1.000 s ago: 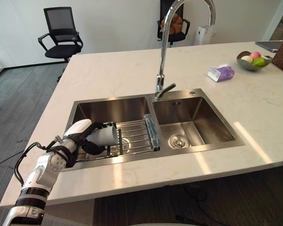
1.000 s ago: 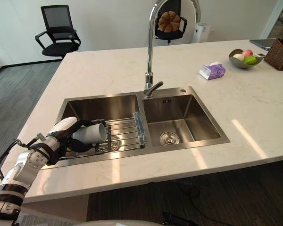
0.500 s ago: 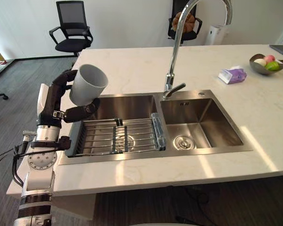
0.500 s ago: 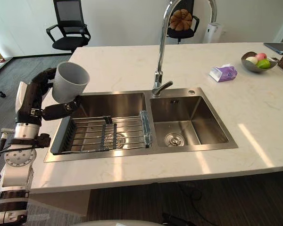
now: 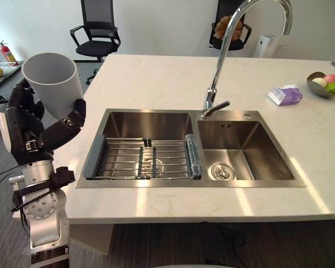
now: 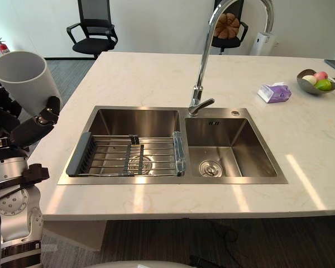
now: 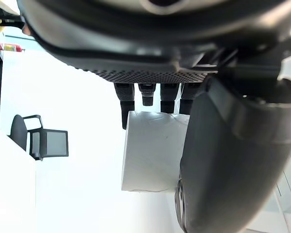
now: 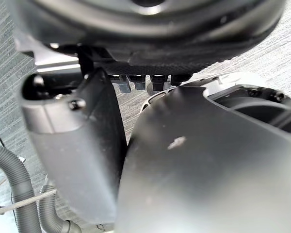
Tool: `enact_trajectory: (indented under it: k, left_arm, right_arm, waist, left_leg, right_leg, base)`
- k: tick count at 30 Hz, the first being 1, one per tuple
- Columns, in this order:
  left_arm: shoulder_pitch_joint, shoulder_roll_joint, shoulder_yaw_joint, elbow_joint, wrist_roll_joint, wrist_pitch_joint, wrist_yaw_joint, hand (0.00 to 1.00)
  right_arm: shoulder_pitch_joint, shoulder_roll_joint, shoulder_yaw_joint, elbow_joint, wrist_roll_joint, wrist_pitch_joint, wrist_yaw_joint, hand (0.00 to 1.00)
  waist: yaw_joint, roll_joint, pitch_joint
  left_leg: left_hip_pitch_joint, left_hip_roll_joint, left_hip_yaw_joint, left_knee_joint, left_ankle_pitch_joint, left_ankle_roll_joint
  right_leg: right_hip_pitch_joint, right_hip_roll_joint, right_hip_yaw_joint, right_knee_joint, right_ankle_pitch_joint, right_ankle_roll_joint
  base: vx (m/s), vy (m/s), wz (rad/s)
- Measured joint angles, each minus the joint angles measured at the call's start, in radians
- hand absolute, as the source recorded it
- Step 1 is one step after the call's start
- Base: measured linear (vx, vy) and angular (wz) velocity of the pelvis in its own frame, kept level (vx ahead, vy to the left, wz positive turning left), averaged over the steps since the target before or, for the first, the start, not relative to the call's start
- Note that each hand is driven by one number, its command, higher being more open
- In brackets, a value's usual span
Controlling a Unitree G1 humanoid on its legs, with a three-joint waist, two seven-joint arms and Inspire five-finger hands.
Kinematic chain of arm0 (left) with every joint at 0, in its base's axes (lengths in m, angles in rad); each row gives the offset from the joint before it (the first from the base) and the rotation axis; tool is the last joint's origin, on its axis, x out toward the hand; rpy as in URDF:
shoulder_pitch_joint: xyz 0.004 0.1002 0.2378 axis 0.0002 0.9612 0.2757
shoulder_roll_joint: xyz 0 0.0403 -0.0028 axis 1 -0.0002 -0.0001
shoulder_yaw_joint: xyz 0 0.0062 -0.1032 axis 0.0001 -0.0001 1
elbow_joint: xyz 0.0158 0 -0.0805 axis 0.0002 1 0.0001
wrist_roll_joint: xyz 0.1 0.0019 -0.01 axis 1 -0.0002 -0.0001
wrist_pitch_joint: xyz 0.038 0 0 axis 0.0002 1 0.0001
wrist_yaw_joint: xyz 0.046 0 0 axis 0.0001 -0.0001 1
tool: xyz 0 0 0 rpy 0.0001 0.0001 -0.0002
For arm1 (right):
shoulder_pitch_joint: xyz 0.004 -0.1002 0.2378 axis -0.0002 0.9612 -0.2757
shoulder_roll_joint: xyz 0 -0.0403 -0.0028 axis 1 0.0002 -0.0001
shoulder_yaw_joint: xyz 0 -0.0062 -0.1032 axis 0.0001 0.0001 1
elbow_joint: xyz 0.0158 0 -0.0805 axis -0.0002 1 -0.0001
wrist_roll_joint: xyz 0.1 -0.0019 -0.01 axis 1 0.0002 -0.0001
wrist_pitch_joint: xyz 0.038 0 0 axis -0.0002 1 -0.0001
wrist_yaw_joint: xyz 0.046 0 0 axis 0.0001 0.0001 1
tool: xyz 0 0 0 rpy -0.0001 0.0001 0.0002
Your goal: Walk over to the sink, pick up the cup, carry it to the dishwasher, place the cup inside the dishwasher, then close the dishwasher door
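Cup (image 5: 51, 81), white and mouth-up, is held clear of the desk (image 5: 156, 78), out beyond its left edge and well apart from the sink (image 5: 148, 120). The left hand (image 5: 30, 125) is clenched round its lower body, with the fingers (image 7: 125, 104) wrapped on one side and the thumb pressed on the other. Right hand (image 8: 184, 160) hangs low over the floor (image 8: 286, 53); it is open and empty. Likely risks from here: the smooth, tapered wall may slide within the grasp during the walk to the dishwasher, and a tight turn may strike the cup against the desk edge.
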Motion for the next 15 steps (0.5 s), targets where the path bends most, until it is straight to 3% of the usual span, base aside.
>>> enact_trajectory:
  k: [2, 4, 8, 9, 10, 11, 12, 14, 15]
  left_arm:
    - [0.048, -0.027, 0.009, -0.017, 0.011, 0.000, 0.022, 0.00]
    - [0.093, -0.046, 0.011, -0.024, 0.012, 0.013, 0.033, 0.00]
    - [0.189, -0.116, 0.019, -0.045, 0.017, 0.024, 0.079, 0.00]
    - [0.224, -0.146, 0.023, -0.063, 0.017, 0.023, 0.093, 0.00]
    - [0.241, -0.166, 0.025, -0.073, 0.017, 0.021, 0.099, 0.00]
    - [0.245, -0.190, 0.029, -0.077, 0.016, 0.002, 0.102, 0.00]
    - [0.246, -0.209, 0.028, -0.088, 0.018, -0.027, 0.099, 0.00]
    - [0.244, -0.211, 0.026, -0.105, 0.017, -0.043, 0.087, 0.00]
    - [0.236, -0.212, 0.017, -0.121, 0.017, -0.043, 0.082, 0.00]
  right_arm:
    - [-0.009, -0.013, 0.000, 0.001, -0.048, 0.021, 0.033, 1.00]
    - [-0.022, -0.025, 0.015, 0.004, -0.060, 0.051, 0.041, 1.00]
    - [-0.039, -0.047, 0.041, 0.025, -0.057, 0.084, 0.044, 1.00]
    - [-0.044, -0.053, 0.038, 0.026, -0.055, 0.090, 0.044, 1.00]
    - [-0.043, -0.060, 0.032, 0.027, -0.054, 0.098, 0.044, 1.00]
    - [-0.059, -0.059, 0.009, 0.051, -0.054, 0.112, 0.044, 1.00]
    - [-0.081, -0.087, -0.003, 0.063, -0.053, 0.131, 0.044, 1.00]
    - [-0.088, -0.127, -0.001, 0.054, -0.045, 0.152, 0.045, 1.00]
    - [-0.090, -0.140, -0.001, 0.041, -0.045, 0.154, 0.045, 1.00]
  waist:
    - [0.019, 0.009, 0.005]
    - [0.038, 0.017, 0.011]
    - [0.090, 0.028, 0.026]
    - [0.102, 0.030, 0.029]
    - [0.111, 0.023, 0.031]
    - [0.112, 0.005, 0.043]
    - [0.113, 0.020, 0.061]
    - [0.111, 0.055, 0.065]
    - [0.100, 0.067, 0.074]
  left_leg:
    - [-0.088, 0.010, -0.053, 0.142, -0.052, 0.004]
    - [-0.136, 0.009, -0.110, 0.186, -0.053, 0.004]
    - [-0.153, -0.017, -0.232, 0.078, 0.020, -0.007]
    - [-0.156, -0.007, -0.202, 0.032, 0.019, 0.017]
    - [-0.157, 0.000, -0.141, 0.000, 0.017, 0.061]
    - [-0.185, 0.021, -0.005, 0.072, 0.003, 0.091]
    - [-0.234, 0.080, 0.170, 0.299, -0.028, 0.139]
    - [-0.220, 0.121, 0.291, 0.391, 0.011, 0.174]
    - [-0.225, 0.117, 0.315, 0.403, 0.016, 0.181]
  right_leg:
    - [0.006, 0.000, -0.046, 0.001, -0.003, -0.004]
    - [0.014, -0.002, -0.105, 0.001, -0.007, -0.007]
    - [0.025, -0.013, -0.237, 0.015, -0.037, -0.017]
    - [0.025, -0.020, -0.292, 0.022, -0.051, -0.011]
    - [0.025, -0.032, -0.336, 0.014, -0.052, -0.012]
    - [0.027, -0.065, -0.401, 0.006, -0.045, -0.023]
    - [0.027, -0.098, -0.472, 0.053, -0.055, -0.022]
    - [0.029, -0.125, -0.519, 0.149, -0.088, -0.011]
    - [0.022, -0.152, -0.534, 0.212, -0.113, -0.023]
  base:
    - [-0.06, -0.024, 0.53]
    - [-0.08, -0.048, 0.92]
    - [-0.11, -0.051, 1.07]
    - [-0.08, -0.050, 1.27]
    - [-0.09, 0.010, 1.61]
    - [-0.06, 0.076, 1.82]
    - [-0.02, 0.128, 1.61]
    - [0.04, 0.144, 1.20]
    - [-0.02, 0.233, 1.41]
